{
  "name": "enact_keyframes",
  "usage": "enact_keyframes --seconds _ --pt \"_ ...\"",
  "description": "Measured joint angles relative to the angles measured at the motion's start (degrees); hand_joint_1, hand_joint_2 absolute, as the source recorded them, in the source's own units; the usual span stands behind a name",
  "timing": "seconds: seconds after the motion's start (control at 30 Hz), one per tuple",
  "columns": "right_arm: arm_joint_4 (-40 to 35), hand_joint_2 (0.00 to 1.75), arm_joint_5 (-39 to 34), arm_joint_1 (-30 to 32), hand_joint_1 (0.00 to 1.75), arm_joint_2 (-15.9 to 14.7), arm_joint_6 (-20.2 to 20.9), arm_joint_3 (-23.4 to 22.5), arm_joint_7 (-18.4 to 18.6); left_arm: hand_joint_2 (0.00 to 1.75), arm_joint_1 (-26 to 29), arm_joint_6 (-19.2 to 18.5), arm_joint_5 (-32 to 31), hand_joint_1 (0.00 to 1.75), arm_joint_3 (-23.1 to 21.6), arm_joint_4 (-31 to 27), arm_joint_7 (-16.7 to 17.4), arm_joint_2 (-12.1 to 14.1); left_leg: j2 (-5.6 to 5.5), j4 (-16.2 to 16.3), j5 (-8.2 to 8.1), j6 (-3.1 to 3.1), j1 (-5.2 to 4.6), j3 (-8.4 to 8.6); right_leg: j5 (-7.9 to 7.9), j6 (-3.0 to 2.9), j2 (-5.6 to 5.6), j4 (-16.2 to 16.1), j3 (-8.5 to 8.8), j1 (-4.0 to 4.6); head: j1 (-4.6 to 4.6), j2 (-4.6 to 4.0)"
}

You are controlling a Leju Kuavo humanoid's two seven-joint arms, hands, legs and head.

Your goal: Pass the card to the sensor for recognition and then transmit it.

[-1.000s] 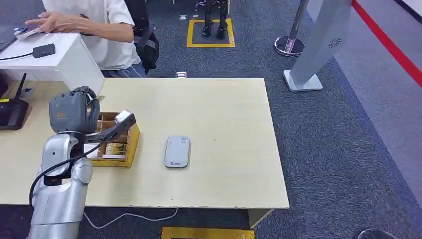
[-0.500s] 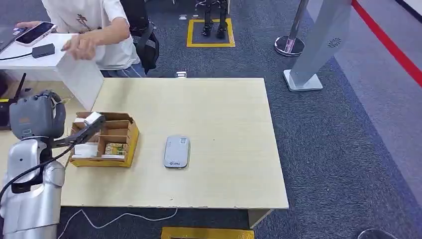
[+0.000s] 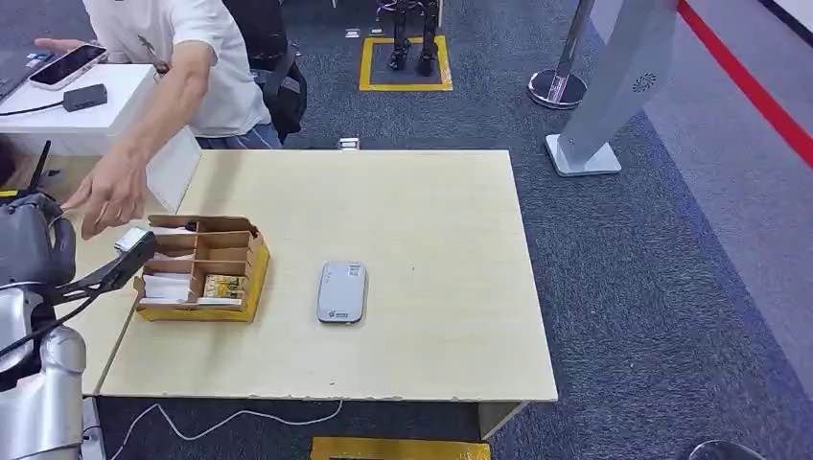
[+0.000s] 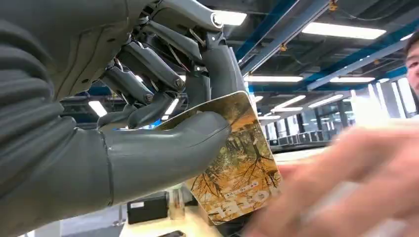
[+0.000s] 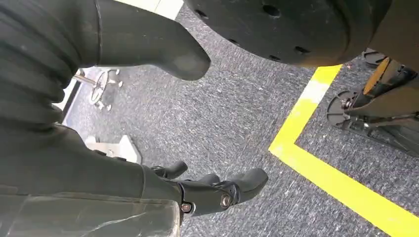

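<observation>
- Orange-brown card (image 4: 236,165), printed with an autumn-tree picture, sits pinched in the left hand (image 4: 163,123) between the thick grey thumb and the darker fingers (image 4: 148,74); most of the card sticks out past the thumb tip.
- From the head view, the left hand (image 3: 58,259) is raised at the table's left end, just left of the box (image 3: 251,278), with the card's pale edge (image 3: 129,240) showing at its fingertips.
- A person's hand (image 3: 105,196) reaches down over the table, just above the card and close to touching it; in the left wrist view that hand (image 4: 356,182) is a blur right beside the card, and contact cannot be told.
- Sensor (image 3: 342,291), a flat grey pad, lies on the table (image 3: 431,240) to the right of the box, well apart from the card.
- The box is yellow cardboard with compartments; white cards fill its left cell and a patterned one lies in a front cell.
- Right hand (image 5: 217,190) hangs over grey carpet beside a yellow floor line (image 5: 321,168), fingers loosely curled and apart from the thumb, holding nothing.
- A phone (image 3: 69,63) and a small black device (image 3: 84,96) lie on the white stand (image 3: 125,105) beside the person.
</observation>
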Motion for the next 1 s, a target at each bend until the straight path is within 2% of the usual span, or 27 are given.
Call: enact_keyframes --seconds 0.33,0.67,0.7,0.73,0.77,0.83,0.87,1.0 --pt "0.00 1.75 0.13 -0.02 0.00 0.00 0.00 0.00 -0.04 1.75 -0.02 -0.28 -0.74 1.75 2.71 0.00 -0.02 1.92 0.07 0.00 -0.01 -0.01 0.00 0.01 0.00 -0.01 0.09 0.00 -0.05 0.02 0.00 0.00" --pt "0.00 1.75 0.09 -0.09 0.00 0.00 0.00 0.00 -0.13 1.75 -0.53 -1.33 -0.77 1.75 2.97 0.02 -0.92 1.70 0.14 0.00 -0.06 -0.07 0.00 0.00 -0.01 -0.02 0.17 0.00 -0.13 0.02 0.00 0.00" --pt "0.00 1.75 0.09 -0.10 0.00 0.00 0.00 0.00 -0.13 1.75 -0.77 -1.66 -0.77 0.00 2.82 0.02 -1.14 1.57 0.14 0.01 -0.06 -0.07 0.00 0.00 -0.01 -0.02 0.17 -0.01 -0.14 0.02 -0.02 0.00" --pt "0.00 1.75 0.09 -0.11 0.00 0.00 0.00 0.00 -0.20 1.75 -1.03 -2.03 -0.77 0.00 2.54 0.04 -1.14 1.40 0.14 0.01 -0.06 -0.07 0.00 0.01 -0.01 -0.02 0.17 -0.01 -0.14 0.02 0.00 0.00" --pt "0.00 1.75 0.09 -0.13 0.00 0.00 0.00 0.00 -0.24 0.00 -1.28 -2.32 -0.77 0.00 1.99 0.15 -1.11 1.29 0.13 0.01 -0.06 -0.07 -0.01 0.00 -0.01 -0.02 0.16 -0.01 -0.14 0.02 -0.02 0.00" --pt "0.00 1.75 0.09 -0.15 0.00 0.00 0.00 0.00 -0.28 0.00 -1.71 -2.40 -0.79 0.00 0.74 0.37 -0.83 1.05 0.12 0.01 -0.05 -0.06 -0.01 0.01 -0.01 -0.01 0.14 -0.01 -0.12 0.01 0.00 0.00" --pt "0.00 1.75 0.09 -0.17 0.00 0.00 0.00 0.00 -0.28 1.75 -1.87 -2.40 -0.79 0.00 -0.07 0.44 -0.61 0.90 0.11 0.02 -0.05 -0.06 -0.01 0.01 -0.01 -0.01 0.14 -0.02 -0.11 0.01 0.00 0.00" --pt "0.00 1.75 0.09 -0.21 0.00 0.00 0.00 0.00 -0.28 1.75 -2.19 -3.21 -0.79 0.00 -2.84 0.59 -0.61 0.06 0.11 0.02 -0.05 -0.06 -0.01 0.01 0.00 0.00 0.14 -0.02 -0.10 0.01 0.00 0.00"
